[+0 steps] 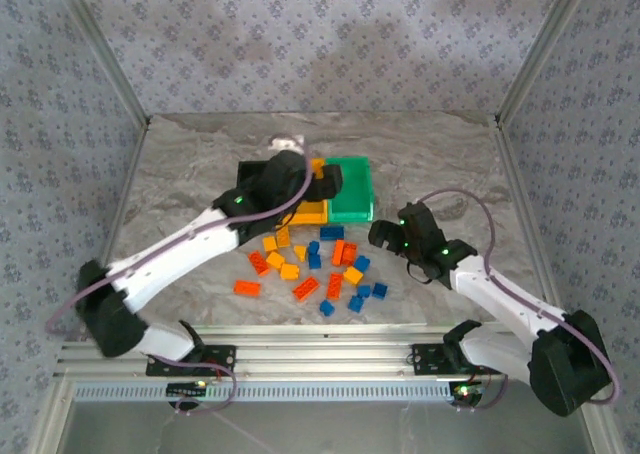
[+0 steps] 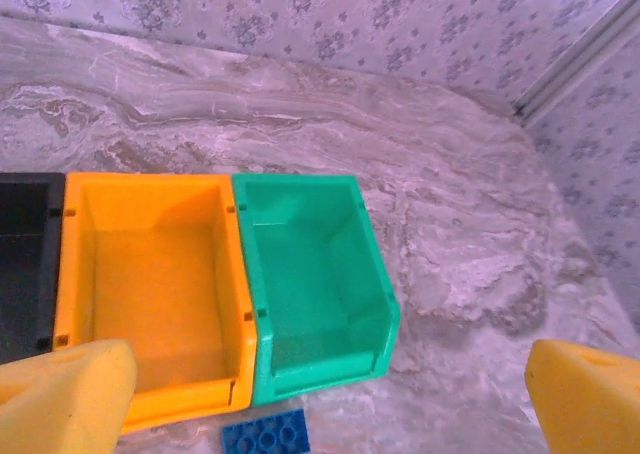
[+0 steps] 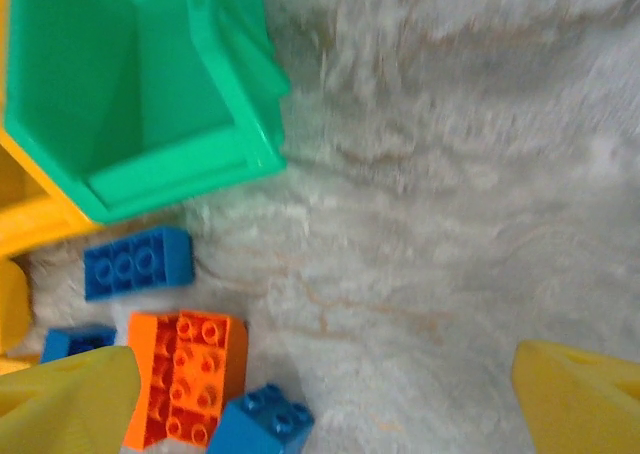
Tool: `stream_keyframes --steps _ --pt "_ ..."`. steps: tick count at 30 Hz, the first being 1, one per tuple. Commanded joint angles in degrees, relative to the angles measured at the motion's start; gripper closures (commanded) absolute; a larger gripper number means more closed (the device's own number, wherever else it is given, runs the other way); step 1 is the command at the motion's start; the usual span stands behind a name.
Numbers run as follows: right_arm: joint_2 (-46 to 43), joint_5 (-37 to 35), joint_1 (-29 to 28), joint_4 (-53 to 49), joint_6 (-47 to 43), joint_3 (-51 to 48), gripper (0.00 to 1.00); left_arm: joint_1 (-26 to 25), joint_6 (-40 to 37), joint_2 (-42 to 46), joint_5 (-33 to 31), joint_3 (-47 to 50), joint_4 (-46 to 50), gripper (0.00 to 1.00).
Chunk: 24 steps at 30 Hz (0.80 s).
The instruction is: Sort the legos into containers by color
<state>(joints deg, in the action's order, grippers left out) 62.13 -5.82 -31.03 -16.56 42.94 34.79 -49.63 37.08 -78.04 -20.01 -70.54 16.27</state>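
My left hand (image 1: 327, 181) hangs over the row of bins at the middle of the grey marbled tabletop (image 1: 180, 174). Its yellow fingers (image 2: 65, 394) stand wide apart with nothing between them. From that wrist I look down into the orange bin (image 2: 150, 274) and the green bin (image 2: 310, 274), joined side by side. The black bin (image 2: 25, 264) is joined on the orange one's far side. A blue brick (image 2: 265, 436) lies on the tabletop just in front of where the orange and green bins meet.

The legos (image 1: 315, 269) lie loose on the tabletop between the bins and my bases, with blue, orange-red and yellow-orange mixed together.

My right hand (image 1: 385, 236) sits low at the right edge of that scatter, near the green bin's front corner. Its fingers (image 3: 575, 399) are also spread wide, gripping nothing. Under it an orange brick (image 3: 187, 374) lies studs up, and a small blue brick (image 3: 262, 419) touches its corner. Both are close in front of the green bin. The studs are too blurred to read any lettering.
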Motion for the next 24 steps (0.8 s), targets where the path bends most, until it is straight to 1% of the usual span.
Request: stream_keyframes --steps 1,5,8,11,17,24 --pt "1.86 0.88 -3.32 -2.66 6.94 -0.22 0.08 -0.05 -0.26 6.72 2.7 10.79 -4.58 0.0" --pt "4.05 -2.43 -7.87 -1.09 16.58 -0.91 0.16 -0.04 0.66 15.84 2.63 21.97 -7.65 0.01" --pt "6.03 -3.56 -9.83 -0.41 22.38 -1.1 0.23 -0.04 1.61 19.68 1.76 26.44 -7.27 0.0" --pt "8.37 -4.63 -11.61 0.72 26.05 -0.66 0.27 -0.08 2.95 22.3 0.56 29.72 -7.37 0.0" --pt "13.69 -5.94 -13.6 0.03 27.3 3.14 0.3 -0.07 4.2 24.78 -0.99 33.25 -7.25 0.01" --pt "19.21 -4.83 -14.48 -0.25 27.64 5.61 0.35 -0.06 5.35 25.98 -2.17 34.85 -5.57 0.0"
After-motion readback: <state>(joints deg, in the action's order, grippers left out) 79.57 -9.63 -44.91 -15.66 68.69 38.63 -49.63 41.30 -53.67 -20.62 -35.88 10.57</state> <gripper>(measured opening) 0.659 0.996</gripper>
